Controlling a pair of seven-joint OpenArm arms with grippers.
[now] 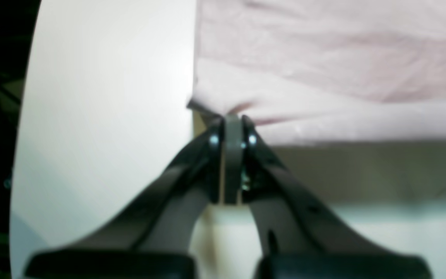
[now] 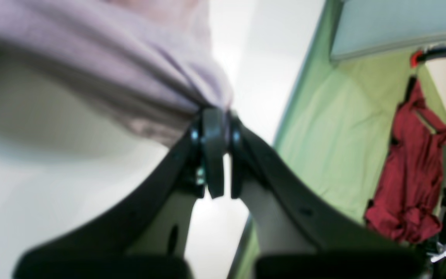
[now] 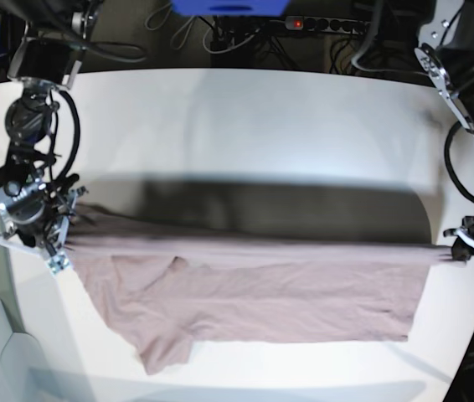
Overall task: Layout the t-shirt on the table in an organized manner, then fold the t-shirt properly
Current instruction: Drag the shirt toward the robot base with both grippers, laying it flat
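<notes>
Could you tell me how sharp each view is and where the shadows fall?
Left wrist: soft focus, the left gripper and t-shirt blurred, shadow under the lifted hem. Right wrist: blurrier, the right gripper smeared. Base: sharpest, a dark shadow band on the table behind the shirt.

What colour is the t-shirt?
Dusty pinkish mauve t-shirt, plain, clearest in the base view.

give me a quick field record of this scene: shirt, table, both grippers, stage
shirt: t-shirt, dusty mauve, stretched between both arms, upper edge lifted, lower part draped on the table
table: white table, shirt's shadow across its middle
left gripper: left gripper shut on a shirt edge
right gripper: right gripper shut on bunched cloth
stage: laying out, no fold visible yet
</notes>
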